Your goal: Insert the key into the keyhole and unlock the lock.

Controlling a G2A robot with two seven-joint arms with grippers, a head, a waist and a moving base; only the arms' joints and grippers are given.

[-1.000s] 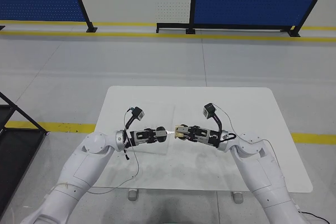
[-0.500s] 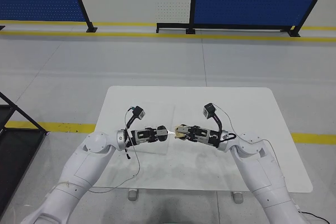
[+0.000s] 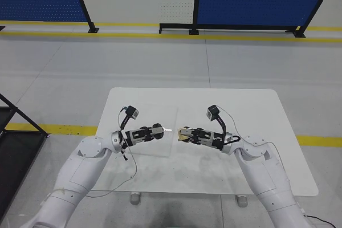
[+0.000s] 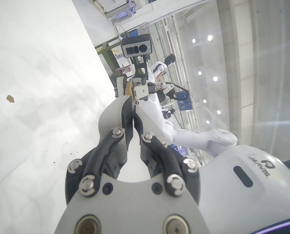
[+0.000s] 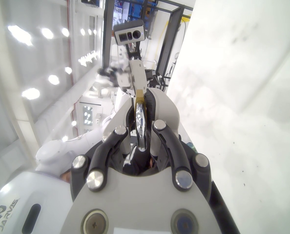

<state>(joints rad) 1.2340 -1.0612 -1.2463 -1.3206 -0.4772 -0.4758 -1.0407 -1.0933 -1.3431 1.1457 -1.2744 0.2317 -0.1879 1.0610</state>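
The left arm has drawn back over the last second and swung slightly away from the robot's body. Its claw stood almost tip to tip with the other one before; now a clear gap lies between them, and the key has gone back with it. The right arm has not shifted.

The white table point(image 3: 245, 114) lies under both arms, which hang above it with elbows out and claws pointing at each other. The left claw point(image 3: 159, 130) is clenched on the key point(image 3: 167, 130), and the key's pale blade sticks out past the fingertips toward the right claw. The right claw point(image 3: 183, 135) is clamped tight on the lock point(image 5: 139, 96). The lock's brass body pokes out beyond that claw's fingertips, facing the left claw. Its shiny shackle point(image 5: 141, 127) runs back between the fingers toward the palm.

Seen from the left claw, the lock sits just ahead, near but apart, so key and lock are not touching. I cannot tell from here how well the blade lines up with the lock's face. A small brown speck point(image 4: 10, 98) lies on the tabletop, well off to one side of the left claw.
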